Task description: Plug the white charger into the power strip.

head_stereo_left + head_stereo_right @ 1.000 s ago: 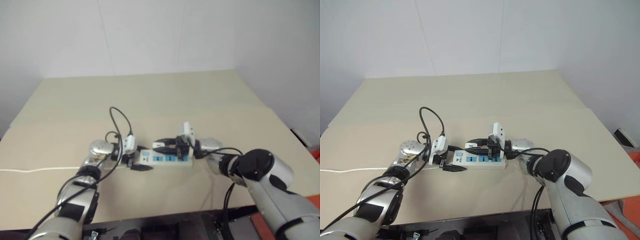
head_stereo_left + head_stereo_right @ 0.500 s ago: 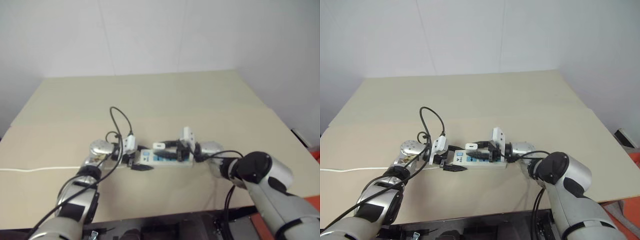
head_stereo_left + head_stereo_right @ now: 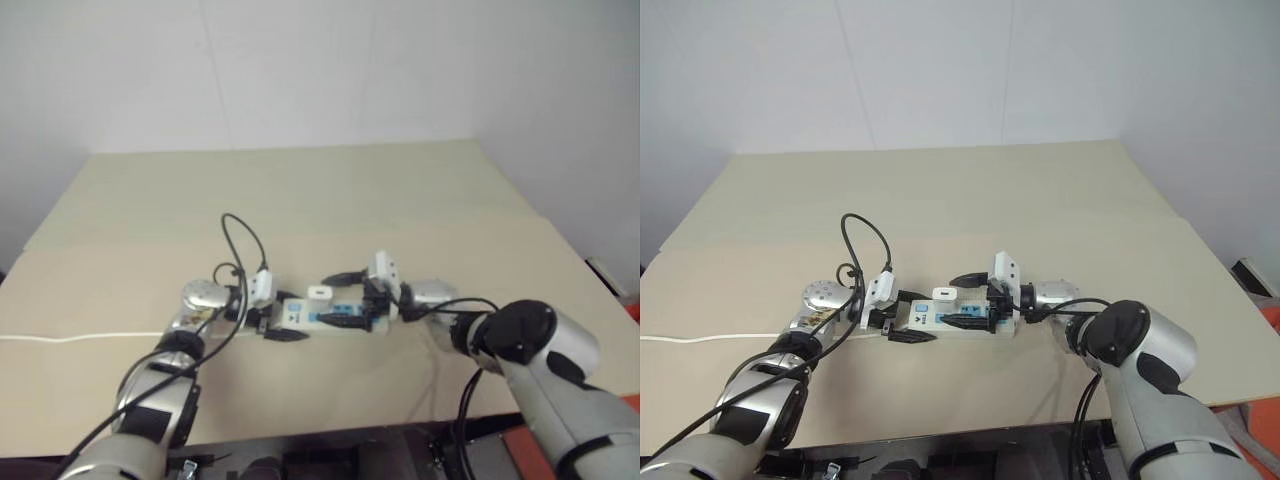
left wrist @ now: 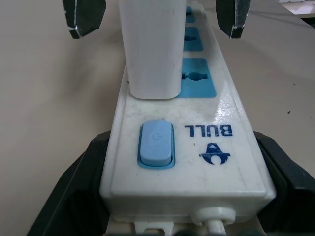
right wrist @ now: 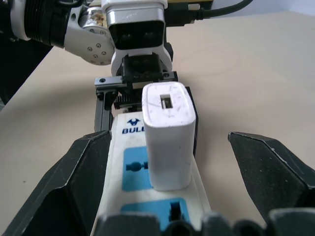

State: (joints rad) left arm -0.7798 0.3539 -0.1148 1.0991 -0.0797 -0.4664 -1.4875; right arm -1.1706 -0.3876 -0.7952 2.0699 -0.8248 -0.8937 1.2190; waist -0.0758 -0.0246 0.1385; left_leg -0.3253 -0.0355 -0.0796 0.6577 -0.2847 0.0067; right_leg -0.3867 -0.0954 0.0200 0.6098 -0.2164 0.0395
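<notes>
The white charger [image 3: 319, 293] stands upright in the socket closest to the blue switch [image 4: 156, 144] of the power strip [image 4: 221, 147], which lies flat on the tan table [image 3: 300, 190]. My right gripper [image 3: 323, 300] is open. Its fingers [image 5: 74, 187] flank the strip and the charger without touching the charger. At the switch end, my left gripper [image 3: 280, 317] is shut on the power strip, one black finger [image 4: 83, 182] against each long side. Two blue socket panels [image 4: 199, 78] beyond the charger are bare.
The strip's thin white cord [image 3: 70, 338] runs off to the left along the table. A black cable [image 3: 240, 240] loops up from my left wrist. The table's front edge lies well below the strip, and open tabletop stretches behind it to the wall.
My right gripper has opened and let go of the white charger, which now stands uncovered in the strip. The left arm and the strip have stayed put.
</notes>
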